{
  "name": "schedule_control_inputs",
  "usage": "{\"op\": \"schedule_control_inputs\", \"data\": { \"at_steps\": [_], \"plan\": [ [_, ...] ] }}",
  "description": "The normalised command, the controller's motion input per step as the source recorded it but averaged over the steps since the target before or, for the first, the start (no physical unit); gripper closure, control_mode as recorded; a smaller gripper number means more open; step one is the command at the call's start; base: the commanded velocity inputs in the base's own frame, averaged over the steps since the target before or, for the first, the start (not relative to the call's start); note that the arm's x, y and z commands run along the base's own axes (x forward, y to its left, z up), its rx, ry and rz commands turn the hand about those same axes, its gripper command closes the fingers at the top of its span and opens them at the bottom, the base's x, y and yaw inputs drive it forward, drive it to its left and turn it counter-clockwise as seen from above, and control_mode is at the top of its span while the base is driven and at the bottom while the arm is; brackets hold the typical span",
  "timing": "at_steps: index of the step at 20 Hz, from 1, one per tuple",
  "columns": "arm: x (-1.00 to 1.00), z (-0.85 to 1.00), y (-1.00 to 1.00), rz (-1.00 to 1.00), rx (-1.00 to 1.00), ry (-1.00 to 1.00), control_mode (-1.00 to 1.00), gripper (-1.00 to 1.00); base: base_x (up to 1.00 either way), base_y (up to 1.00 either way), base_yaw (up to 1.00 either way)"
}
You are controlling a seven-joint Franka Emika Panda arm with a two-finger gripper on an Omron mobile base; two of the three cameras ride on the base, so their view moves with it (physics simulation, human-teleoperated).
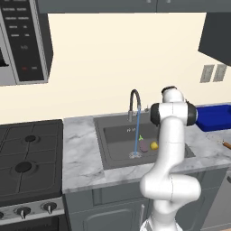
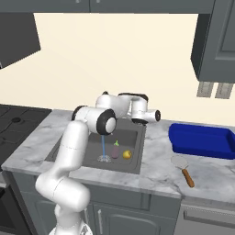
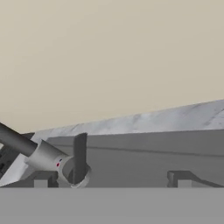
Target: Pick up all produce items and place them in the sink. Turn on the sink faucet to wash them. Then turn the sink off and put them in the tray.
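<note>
Water is running from the slim dark gooseneck faucet [image 1: 134, 103] into the dark grey recessed sink [image 1: 118, 143], where a small purple eggplant [image 1: 143, 145] and round yellow fruit [image 1: 154, 145] are lying near the drain. The gripper [image 3: 111, 178], fingers spread wide and holding nothing, is hovering beside the faucet base. A bright blue tray [image 2: 201, 140] is sitting on the marble counter [image 1: 80, 158].

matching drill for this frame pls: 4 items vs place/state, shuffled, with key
1. small dark purple eggplant
2. slim dark gooseneck faucet
3. shallow bright blue tray
4. wooden-handled metal spatula

A. lying on the marble counter in front of the tray
B. running, water streaming into the basin
C. in the dark grey sink beside a round yellow fruit
D. on the counter right of the sink

Pairs: 1-C, 2-B, 3-D, 4-A
</note>
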Motion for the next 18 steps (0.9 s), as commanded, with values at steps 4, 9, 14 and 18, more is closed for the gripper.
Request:
{"op": "schedule_control_inputs", "data": {
  "at_steps": [4,9,14,18],
  "plan": [
    [-0.09,-0.16,0.00,0.00,0.00,0.00,-1.00,-1.00,0.00,0.00,0.00],
    [-0.07,-0.12,0.00,0.00,0.00,0.00,-1.00,-1.00,0.00,0.00,0.00],
    [-0.10,-0.14,0.12,0.00,0.00,0.00,-1.00,-1.00,0.00,0.00,0.00],
    [-0.07,-0.14,0.28,-0.01,0.00,0.00,-1.00,-1.00,0.00,0.00,0.00]
  ]
}}
